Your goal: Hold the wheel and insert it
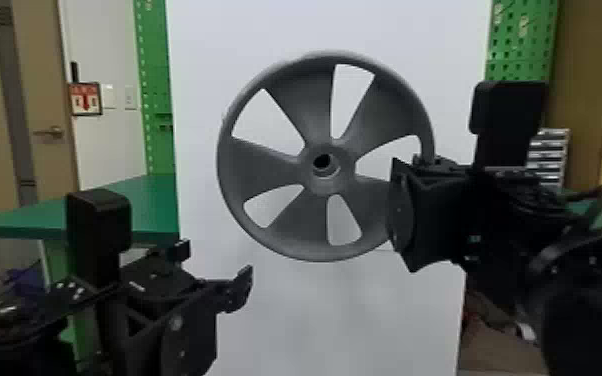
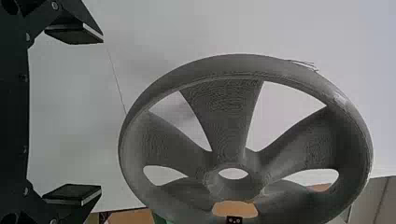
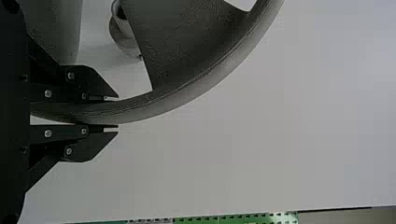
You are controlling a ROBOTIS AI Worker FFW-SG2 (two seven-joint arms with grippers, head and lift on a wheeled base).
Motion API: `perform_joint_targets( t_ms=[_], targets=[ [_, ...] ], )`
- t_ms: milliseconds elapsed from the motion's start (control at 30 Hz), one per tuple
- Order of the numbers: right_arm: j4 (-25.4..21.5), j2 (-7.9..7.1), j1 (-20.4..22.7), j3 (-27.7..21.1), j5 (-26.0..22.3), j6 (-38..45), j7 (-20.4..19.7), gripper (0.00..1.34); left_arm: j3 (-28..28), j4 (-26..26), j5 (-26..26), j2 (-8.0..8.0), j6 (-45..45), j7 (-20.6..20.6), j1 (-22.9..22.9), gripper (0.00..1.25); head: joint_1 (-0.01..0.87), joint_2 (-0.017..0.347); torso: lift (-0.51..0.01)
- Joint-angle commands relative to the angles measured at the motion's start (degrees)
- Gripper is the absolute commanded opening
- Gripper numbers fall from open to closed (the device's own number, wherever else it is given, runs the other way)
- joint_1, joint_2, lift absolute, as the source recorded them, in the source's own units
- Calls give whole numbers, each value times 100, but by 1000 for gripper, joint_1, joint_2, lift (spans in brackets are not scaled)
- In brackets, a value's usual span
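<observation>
Nearest: right arm [image 1: 580,305], in from the right edge. Right gripper [image 1: 399,210] has its fingers closed to the rim's thickness, clasping the grey wheel [image 1: 285,215]. Wheel upright before white panel [image 1: 205,100]. Through a gap between spokes, a grey peg [image 3: 125,39] on the panel. Left gripper [image 1: 215,270] below wheel, to the left; fingers wide apart, empty.

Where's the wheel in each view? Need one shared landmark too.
Head view: wheel, near centre.
Left wrist view: wheel nearly whole, beyond left pincer.
Right wrist view: part only, rim between right pincer's fingers.
Shared landmark: white panel behind it.
</observation>
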Motion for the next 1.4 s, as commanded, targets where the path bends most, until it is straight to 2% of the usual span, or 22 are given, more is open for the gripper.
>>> perform_joint_targets(
  t_ms=[0, 500, 1367],
  targets=[
    [0, 5, -95, -10, 25, 117, 2, 189, -7, 0, 0, 0, 0, 0, -1, 1103, 179, 103, -492],
    [18, 5, -271, 69, 25, 196, 2, 189, -25, 0, 0, 0, 0, 17, 8, 1103, 179, 103, -492],
    [71, 5, -297, 122, 113, 214, 2, 189, -25, 9, 0, 0, -18, 35, 8, 1101, 179, 103, -492]
  ],
)
